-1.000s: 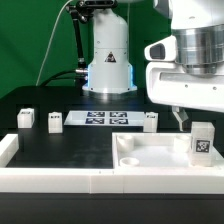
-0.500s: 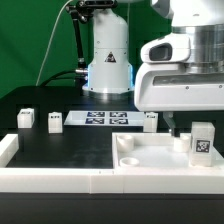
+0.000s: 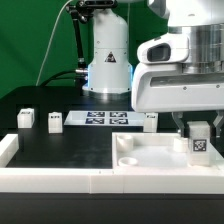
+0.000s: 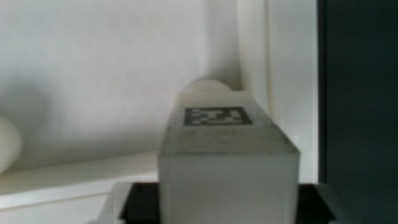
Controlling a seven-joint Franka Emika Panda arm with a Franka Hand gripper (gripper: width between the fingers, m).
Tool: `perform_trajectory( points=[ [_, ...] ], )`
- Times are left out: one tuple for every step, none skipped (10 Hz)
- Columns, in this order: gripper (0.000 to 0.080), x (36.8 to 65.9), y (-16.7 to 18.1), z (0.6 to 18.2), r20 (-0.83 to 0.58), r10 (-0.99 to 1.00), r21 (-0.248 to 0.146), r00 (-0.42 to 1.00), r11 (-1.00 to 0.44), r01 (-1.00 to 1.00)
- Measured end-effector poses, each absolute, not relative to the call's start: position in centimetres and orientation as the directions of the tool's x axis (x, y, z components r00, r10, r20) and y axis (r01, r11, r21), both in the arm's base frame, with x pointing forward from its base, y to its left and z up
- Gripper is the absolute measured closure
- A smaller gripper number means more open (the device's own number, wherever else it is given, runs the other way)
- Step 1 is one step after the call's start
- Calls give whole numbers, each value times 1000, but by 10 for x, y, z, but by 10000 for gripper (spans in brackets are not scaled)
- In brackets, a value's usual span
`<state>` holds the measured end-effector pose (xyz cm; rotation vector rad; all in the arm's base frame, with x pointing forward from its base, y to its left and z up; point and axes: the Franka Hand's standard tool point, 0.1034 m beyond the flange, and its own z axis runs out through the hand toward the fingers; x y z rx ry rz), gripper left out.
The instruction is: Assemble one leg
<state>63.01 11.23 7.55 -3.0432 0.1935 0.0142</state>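
Leg (image 3: 200, 141) stands upright in the white tray (image 3: 150, 160) at the exterior view's right, and we see the pincer (image 3: 197, 125) right above it, its grip unclear. From the wrist we see the leg (image 4: 222, 155) close below, tag up; fingers are hidden.
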Motion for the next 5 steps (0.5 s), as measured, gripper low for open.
perform_trajectory(
  points=[
    [508, 630, 112, 76, -18, -154, -91, 988, -984, -155],
    [508, 630, 112, 76, -17, -150, -91, 988, -984, -151],
    [508, 630, 112, 76, -17, -154, -91, 988, -984, -155],
    [508, 630, 113, 75, -22, -329, -101, 944, -939, -329],
    [508, 629, 113, 75, -21, -413, -104, 910, -905, -413]
  ],
)
